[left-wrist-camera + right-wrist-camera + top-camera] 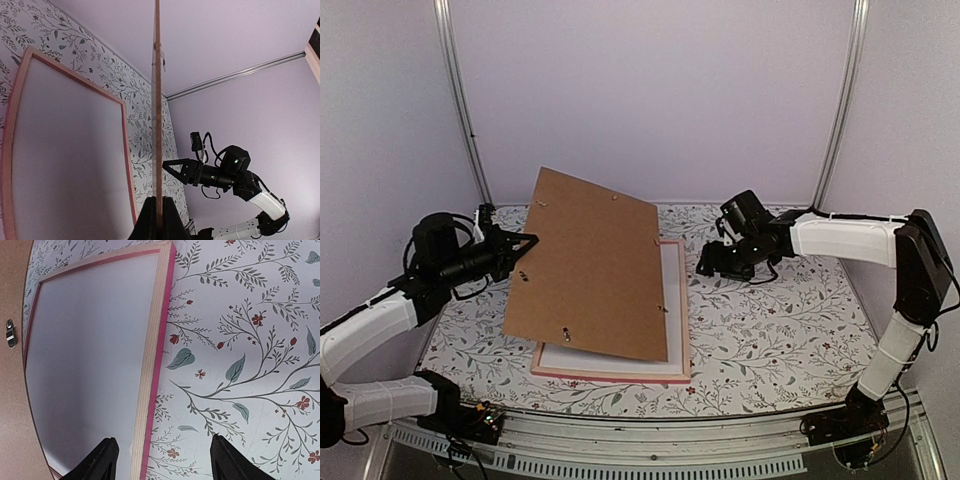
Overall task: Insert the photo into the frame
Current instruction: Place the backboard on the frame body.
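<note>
The frame [610,376], with its thin pink border, lies flat on the table and a white sheet [674,290] fills it. The photo is hidden; no printed picture shows. My left gripper [525,243] is shut on the left edge of a plain brown backing board [590,270], which slants up over the frame. The left wrist view shows the board [157,100] edge-on between the pads of the left gripper [158,216], with the frame [127,150] beside it. My right gripper [705,262] is open and empty. In its own view the right gripper [162,460] straddles the frame's right rail [156,355].
The table wears a floral cloth [780,320]. Pale walls and two metal posts [465,110] close off the back. Small metal turn-clips sit on the board's upper face. The cloth to the right of the frame is bare.
</note>
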Available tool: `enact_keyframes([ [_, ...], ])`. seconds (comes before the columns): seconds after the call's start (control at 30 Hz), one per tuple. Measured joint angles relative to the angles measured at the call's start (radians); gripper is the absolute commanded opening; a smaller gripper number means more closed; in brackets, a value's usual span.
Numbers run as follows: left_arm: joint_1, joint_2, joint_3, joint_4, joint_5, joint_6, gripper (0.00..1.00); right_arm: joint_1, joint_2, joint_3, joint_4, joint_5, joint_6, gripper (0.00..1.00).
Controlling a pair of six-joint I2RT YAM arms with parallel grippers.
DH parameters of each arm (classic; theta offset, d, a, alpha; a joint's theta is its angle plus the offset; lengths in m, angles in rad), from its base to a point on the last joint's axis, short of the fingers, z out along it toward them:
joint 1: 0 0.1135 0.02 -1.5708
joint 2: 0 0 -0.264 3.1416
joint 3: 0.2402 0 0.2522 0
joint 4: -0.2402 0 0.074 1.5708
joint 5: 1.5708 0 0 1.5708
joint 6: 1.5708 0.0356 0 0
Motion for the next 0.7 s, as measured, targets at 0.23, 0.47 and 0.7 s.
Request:
enact_keyframes([
  [0.23,-0.02,0.079,-0.008,0.09,-0.026,-0.001,0.0,-0.005,-0.026,-0.047,0.035,-0.104,-0.031,0.68],
  [0.47,-0.024,0.164,-0.026,0.152,-0.027,-0.002,0.0,-0.005,-0.026,-0.052,0.053,-0.141,-0.046,0.68],
  [0.7,-0.025,0.215,-0.03,0.206,-0.026,-0.003,0.0,0.009,-0.026,-0.064,0.108,-0.238,-0.065,0.72],
])
